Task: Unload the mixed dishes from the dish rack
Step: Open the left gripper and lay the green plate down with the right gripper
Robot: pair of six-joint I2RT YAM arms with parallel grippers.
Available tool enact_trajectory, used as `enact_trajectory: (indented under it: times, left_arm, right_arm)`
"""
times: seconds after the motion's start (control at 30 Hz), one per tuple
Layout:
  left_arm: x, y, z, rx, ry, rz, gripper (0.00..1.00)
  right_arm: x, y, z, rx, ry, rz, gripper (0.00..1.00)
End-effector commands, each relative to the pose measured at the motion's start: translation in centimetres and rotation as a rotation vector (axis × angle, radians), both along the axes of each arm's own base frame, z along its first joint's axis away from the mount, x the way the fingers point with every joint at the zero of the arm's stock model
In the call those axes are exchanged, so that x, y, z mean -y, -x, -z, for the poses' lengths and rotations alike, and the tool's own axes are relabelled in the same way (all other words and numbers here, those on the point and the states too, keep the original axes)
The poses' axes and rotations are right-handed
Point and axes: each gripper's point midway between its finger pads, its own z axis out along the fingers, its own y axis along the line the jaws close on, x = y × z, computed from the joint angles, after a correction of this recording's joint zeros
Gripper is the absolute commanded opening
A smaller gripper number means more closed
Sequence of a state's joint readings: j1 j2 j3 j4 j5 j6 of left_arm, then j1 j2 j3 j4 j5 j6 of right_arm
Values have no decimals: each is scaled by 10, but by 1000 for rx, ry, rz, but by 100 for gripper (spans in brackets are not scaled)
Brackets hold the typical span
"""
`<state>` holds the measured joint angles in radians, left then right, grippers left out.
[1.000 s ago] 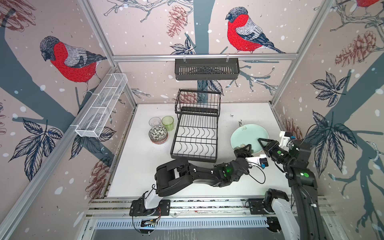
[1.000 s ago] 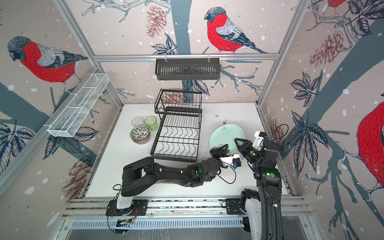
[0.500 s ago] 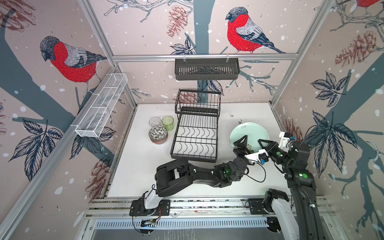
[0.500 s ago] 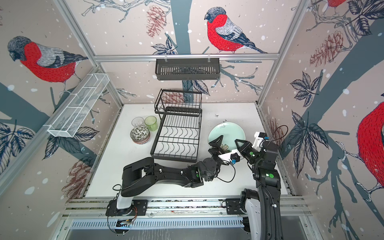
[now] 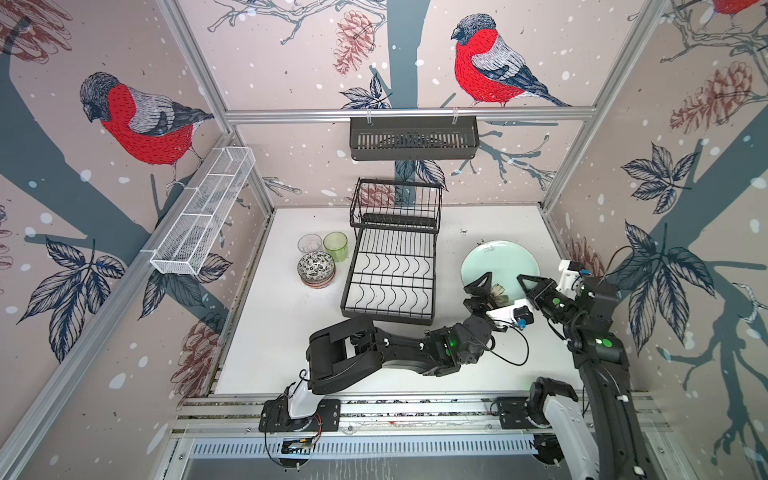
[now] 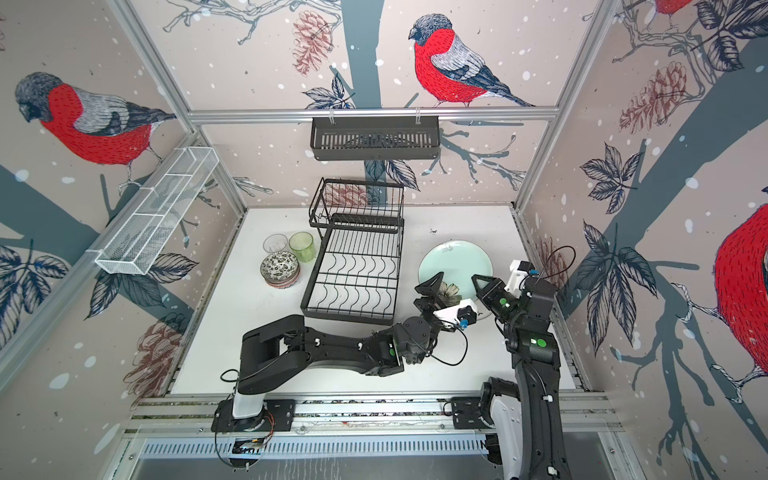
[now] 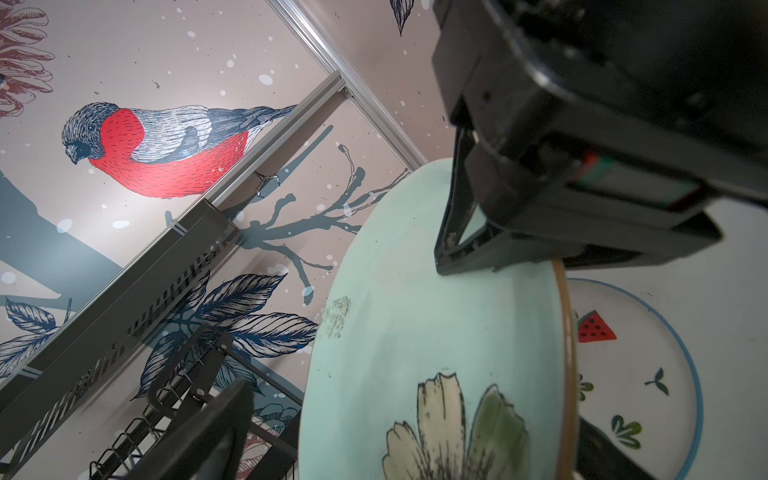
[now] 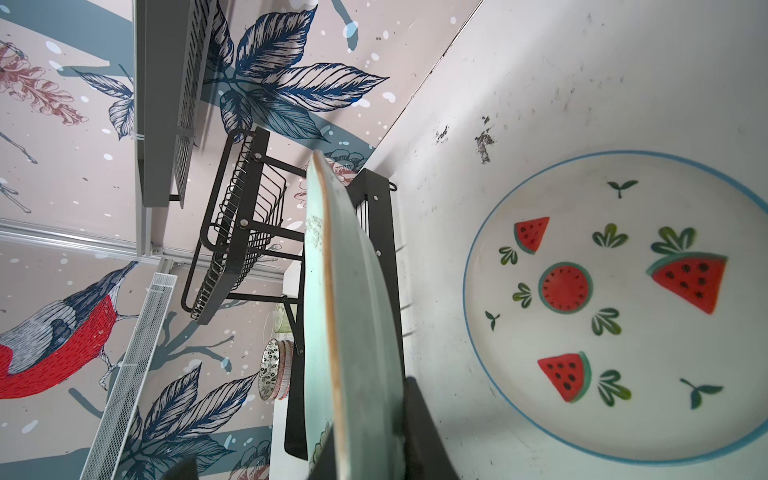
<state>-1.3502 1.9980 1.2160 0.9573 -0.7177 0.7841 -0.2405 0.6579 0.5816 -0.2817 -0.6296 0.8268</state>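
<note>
Your right pincer [image 5: 523, 282] is clamped on the pale green plate [image 5: 500, 259] at its near-right rim, right of the dish rack [image 5: 390, 274]. Your left pincer [image 5: 488, 295] gapes wide and empty. The white plate [image 8: 623, 291] lies just beneath on the desk [image 5: 291, 332].

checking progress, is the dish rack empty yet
Empty: the dish rack shows only bare wires on both levels; the stacked bowls and green glass stand beside it.

Bullfinch-and-pinecone wallpaper [image 5: 291, 62] covers the walls around me, aluminium rails [image 5: 407, 113] frame them, and my white worktop [image 5: 282, 332] is scuffed.
</note>
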Motion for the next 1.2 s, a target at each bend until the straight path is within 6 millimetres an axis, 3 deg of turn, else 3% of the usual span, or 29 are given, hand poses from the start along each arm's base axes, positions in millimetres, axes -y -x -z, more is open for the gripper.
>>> enact_trajectory:
  times: [0.0, 0.33, 0.63, 0.9, 1.0, 1.17]
  left_arm:
    - [-10, -1, -25, -2, 122, -30, 99]
    - [-22, 8, -40, -54, 194, 32, 99]
    - [-40, 12, -45, -104, 243, 65, 99]
    - [-68, -11, -50, -195, 345, 52, 99]
    - [-81, -19, -43, -242, 385, 42, 98]
    - [-95, -21, -39, -275, 418, 32, 99]
  right_arm:
    - [12, -10, -15, 87, 60, 39, 0]
    - [35, -13, 0, 67, 114, 138, 0]
    - [49, -12, 31, -8, 124, 177, 0]
    - [58, -9, 67, -93, 123, 196, 0]
    - [60, -8, 73, -119, 159, 185, 0]
    - [64, -3, 97, -202, 164, 204, 0]
